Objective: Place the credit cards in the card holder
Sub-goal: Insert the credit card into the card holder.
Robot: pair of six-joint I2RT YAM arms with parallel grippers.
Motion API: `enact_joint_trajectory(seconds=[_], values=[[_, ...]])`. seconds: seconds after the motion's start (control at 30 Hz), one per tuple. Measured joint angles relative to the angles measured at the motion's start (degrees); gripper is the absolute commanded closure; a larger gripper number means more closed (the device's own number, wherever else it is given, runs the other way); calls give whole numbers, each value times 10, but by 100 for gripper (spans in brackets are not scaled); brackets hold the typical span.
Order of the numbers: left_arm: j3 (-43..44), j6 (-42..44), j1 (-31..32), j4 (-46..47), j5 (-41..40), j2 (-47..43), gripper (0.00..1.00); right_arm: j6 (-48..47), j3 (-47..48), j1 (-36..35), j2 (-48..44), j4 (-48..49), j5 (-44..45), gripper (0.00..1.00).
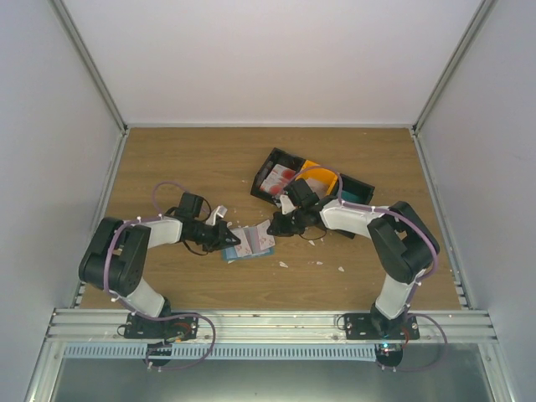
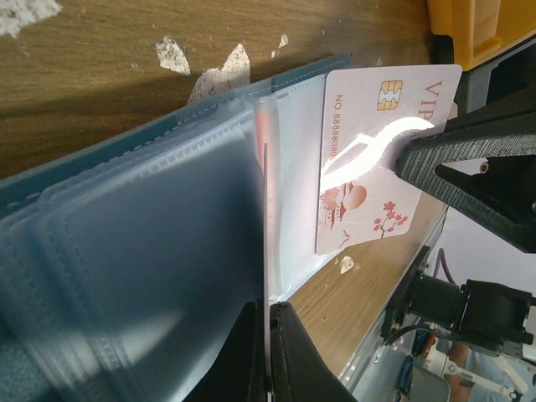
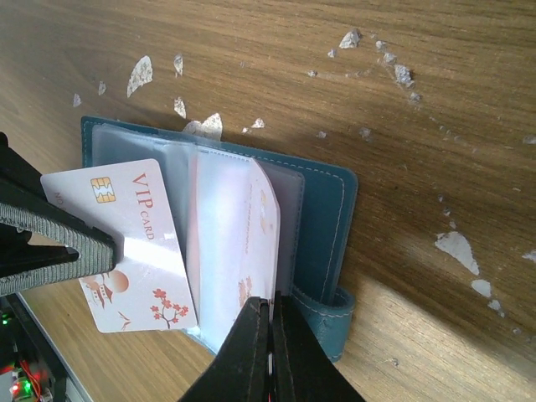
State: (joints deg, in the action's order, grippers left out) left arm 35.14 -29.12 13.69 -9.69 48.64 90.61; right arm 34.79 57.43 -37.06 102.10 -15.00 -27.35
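Observation:
The blue card holder (image 1: 231, 255) lies open on the table, its clear sleeves fanned up (image 2: 151, 251) beside its blue cover (image 3: 322, 226). My left gripper (image 2: 268, 306) (image 1: 239, 244) is shut on a white VIP credit card, edge-on to its own camera (image 2: 266, 209) and flat in the right wrist view (image 3: 138, 243), where the left fingers (image 3: 84, 239) pinch its side. My right gripper (image 3: 270, 303) (image 1: 270, 227) is shut on a second card (image 3: 243, 234) (image 2: 360, 218), its far end among the sleeves. The right fingers (image 2: 452, 159) pinch its edge.
The black tray (image 1: 270, 159) with an orange compartment (image 1: 322, 177) stands behind the right gripper and holds more cards (image 1: 276, 177). White scraps (image 3: 456, 251) litter the wood around the holder. The metal rail (image 1: 268, 322) runs along the near edge.

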Motion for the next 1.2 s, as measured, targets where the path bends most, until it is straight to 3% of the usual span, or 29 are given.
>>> enact_joint_trajectory(seconds=[0.6, 1.2], values=[[3, -18, -3, 27, 2, 13, 100, 11, -12, 1, 0, 12, 7, 100], [-28, -78, 19, 135, 34, 46, 100, 18, -18, 1, 0, 25, 3, 99]])
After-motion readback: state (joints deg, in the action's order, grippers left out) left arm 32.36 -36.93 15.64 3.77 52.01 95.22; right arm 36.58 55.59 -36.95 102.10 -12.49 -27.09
